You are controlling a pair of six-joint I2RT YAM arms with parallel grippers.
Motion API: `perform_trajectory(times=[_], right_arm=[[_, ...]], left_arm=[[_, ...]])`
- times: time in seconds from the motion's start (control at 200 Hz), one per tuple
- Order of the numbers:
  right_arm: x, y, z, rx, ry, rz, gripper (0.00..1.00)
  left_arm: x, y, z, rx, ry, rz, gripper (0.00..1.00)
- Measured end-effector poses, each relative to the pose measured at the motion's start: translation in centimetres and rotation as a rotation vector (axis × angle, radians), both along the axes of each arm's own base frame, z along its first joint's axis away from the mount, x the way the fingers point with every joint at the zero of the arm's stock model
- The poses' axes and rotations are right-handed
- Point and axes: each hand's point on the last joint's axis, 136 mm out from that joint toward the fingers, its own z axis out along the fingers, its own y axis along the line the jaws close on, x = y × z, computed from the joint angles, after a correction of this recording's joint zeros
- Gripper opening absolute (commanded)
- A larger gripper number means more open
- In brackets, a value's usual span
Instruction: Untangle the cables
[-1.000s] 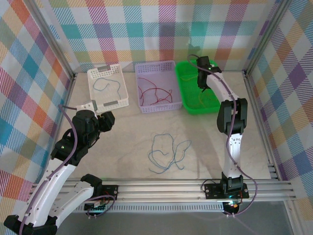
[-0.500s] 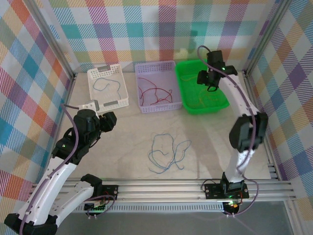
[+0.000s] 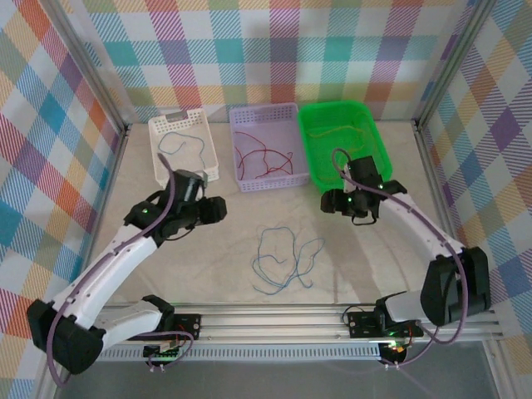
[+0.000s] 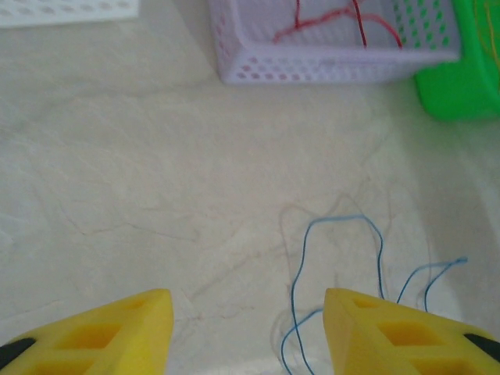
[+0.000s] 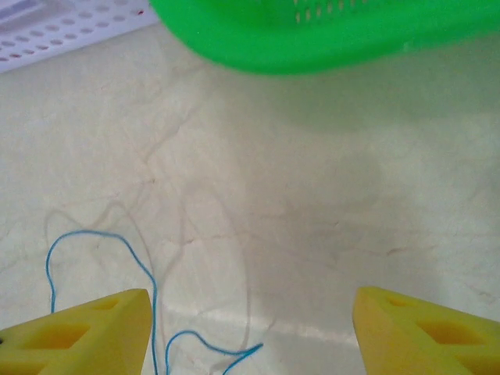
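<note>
A loose tangle of thin blue cables [image 3: 283, 258] lies on the table's middle. Red cables [image 3: 264, 156] lie in the lavender basket [image 3: 266, 184], one blue cable [image 3: 184, 143] in the white basket [image 3: 158, 137], and an orange-yellow cable [image 3: 337, 129] in the green basket [image 3: 309, 158]. My left gripper [image 3: 218, 209] hovers left of the tangle, open and empty; in its wrist view a blue loop [image 4: 337, 218] lies ahead of the gripper [image 4: 248, 328]. My right gripper [image 3: 331, 202] hangs in front of the green basket, open and empty [image 5: 250, 328], with blue cable [image 5: 86, 232] by its left finger.
The three baskets stand in a row along the back wall. The lavender basket [image 4: 328, 69] and green basket [image 4: 457, 94] are ahead of the left gripper; the green basket's wall [image 5: 312, 39] is close ahead of the right. Metal frame rails border the table.
The right arm drew back from over the green basket to the table in front of it, its jaws widening. The left arm swung right, toward the blue tangle.
</note>
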Motion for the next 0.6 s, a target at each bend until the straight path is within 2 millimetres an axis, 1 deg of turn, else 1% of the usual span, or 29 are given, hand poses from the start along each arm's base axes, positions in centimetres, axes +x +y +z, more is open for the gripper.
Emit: perform_trajectory(times=[0.165, 0.265, 0.355, 0.375, 0.385, 0.395, 0.435, 0.515, 0.605], right_arm=[[-1.6, 0.1, 1.4, 0.046, -0.075, 0.014, 0.78], [-2.1, 0.0, 2.4, 0.061, -0.124, 0.018, 0.83], [-2.4, -0.1, 2.7, 0.069, -0.148, 0.017, 0.86], [-2.5, -0.1, 2.7, 0.07, -0.15, 0.018, 0.88], [-2.5, -0.1, 2.7, 0.071, -0.151, 0.018, 0.93], [-2.6, -0.1, 2.7, 0.072, -0.151, 0.017, 0.95], [-2.7, -0.1, 2.6, 0.075, -0.152, 0.018, 1.0], [-3.0, -0.2, 2.5, 0.077, -0.156, 0.018, 1.0], [-3.2, -0.3, 2.7, 0.082, -0.17, 0.018, 1.0]], left_arm=[[-1.2, -2.7, -2.5, 0.067, 0.1, -0.095, 0.54], [-1.6, -4.1, -4.1, 0.108, 0.157, -0.139, 0.54], [-2.1, -5.5, -5.5, 0.139, 0.202, -0.177, 0.54], [-2.3, -5.8, -5.7, 0.145, 0.21, -0.184, 0.54], [-2.4, -6.0, -5.9, 0.15, 0.217, -0.189, 0.54], [-2.4, -6.1, -6.0, 0.152, 0.221, -0.191, 0.54], [-2.8, -6.8, -6.7, 0.17, 0.238, -0.206, 0.54], [-3.6, -8.1, -8.0, 0.21, 0.27, -0.241, 0.54], [-4.4, -9.0, -9.7, 0.255, 0.306, -0.259, 0.54]])
